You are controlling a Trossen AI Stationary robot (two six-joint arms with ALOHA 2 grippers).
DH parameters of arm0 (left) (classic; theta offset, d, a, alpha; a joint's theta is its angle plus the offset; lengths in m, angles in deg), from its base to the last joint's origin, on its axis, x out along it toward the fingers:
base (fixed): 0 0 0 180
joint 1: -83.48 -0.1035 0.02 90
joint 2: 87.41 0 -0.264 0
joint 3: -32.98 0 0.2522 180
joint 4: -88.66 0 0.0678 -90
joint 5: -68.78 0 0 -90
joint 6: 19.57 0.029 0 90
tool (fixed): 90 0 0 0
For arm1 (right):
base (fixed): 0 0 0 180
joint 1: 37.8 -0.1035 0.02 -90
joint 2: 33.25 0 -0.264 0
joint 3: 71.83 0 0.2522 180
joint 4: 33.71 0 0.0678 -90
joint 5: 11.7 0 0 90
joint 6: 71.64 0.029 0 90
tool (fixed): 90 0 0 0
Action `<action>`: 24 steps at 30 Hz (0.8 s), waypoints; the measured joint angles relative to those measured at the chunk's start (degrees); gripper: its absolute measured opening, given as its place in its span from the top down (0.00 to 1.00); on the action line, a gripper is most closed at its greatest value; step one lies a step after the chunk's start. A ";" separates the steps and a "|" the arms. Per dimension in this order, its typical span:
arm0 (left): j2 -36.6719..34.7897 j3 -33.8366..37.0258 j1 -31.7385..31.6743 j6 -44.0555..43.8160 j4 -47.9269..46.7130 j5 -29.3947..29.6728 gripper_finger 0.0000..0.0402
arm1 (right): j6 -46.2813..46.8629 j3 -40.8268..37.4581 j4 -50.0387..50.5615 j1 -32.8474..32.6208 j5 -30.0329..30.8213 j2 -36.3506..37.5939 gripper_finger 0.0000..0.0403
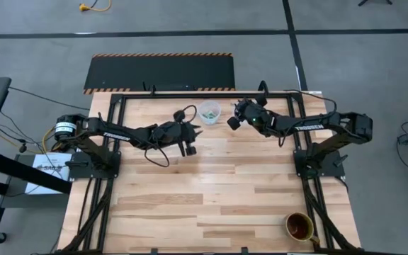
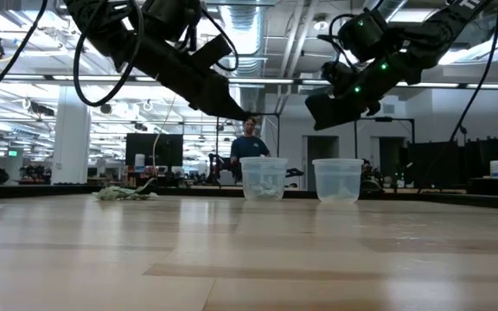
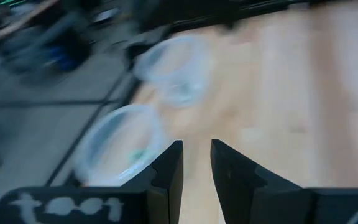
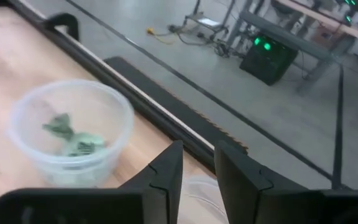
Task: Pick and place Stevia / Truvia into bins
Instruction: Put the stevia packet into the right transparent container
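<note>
Right gripper [image 1: 231,122] hangs just beside the bins [image 1: 209,111] at the desk's far edge, jaws slightly parted, empty. Left gripper [image 1: 190,149], jaws likewise. Stevia packets [image 4: 73,140] lie in one bin; probably more loose [image 2: 126,193], nearer the left arm.

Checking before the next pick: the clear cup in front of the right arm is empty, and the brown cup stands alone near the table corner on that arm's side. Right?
Not empty. The right wrist view shows green packets lying inside the clear cup. The rest holds: the brown cup stands alone near the table corner on the right arm's side.
</note>
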 joint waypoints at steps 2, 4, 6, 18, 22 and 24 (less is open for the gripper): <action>0.00 0.00 -0.01 -2.74 -0.24 8.43 0.82 | -1.81 0.00 -0.89 -1.22 -0.15 0.00 0.78; 0.00 0.00 -0.09 -4.05 -2.03 15.97 0.82 | -3.79 0.00 -1.43 -2.41 -0.21 0.00 0.78; 0.00 0.00 -0.05 -5.05 -4.87 20.52 0.82 | -5.41 0.00 -2.01 -3.51 -0.33 0.00 0.78; 0.00 0.51 0.01 -23.34 -33.71 17.91 0.82 | -9.49 0.00 -2.27 -5.11 -2.51 0.00 0.78; -0.48 1.44 0.27 -22.93 -34.19 10.64 0.82 | -9.48 0.00 -2.27 -4.98 -4.43 0.00 0.78; -1.59 1.44 0.31 -20.90 -33.82 6.45 0.82 | -9.47 0.00 -2.27 -4.98 -4.61 0.00 0.78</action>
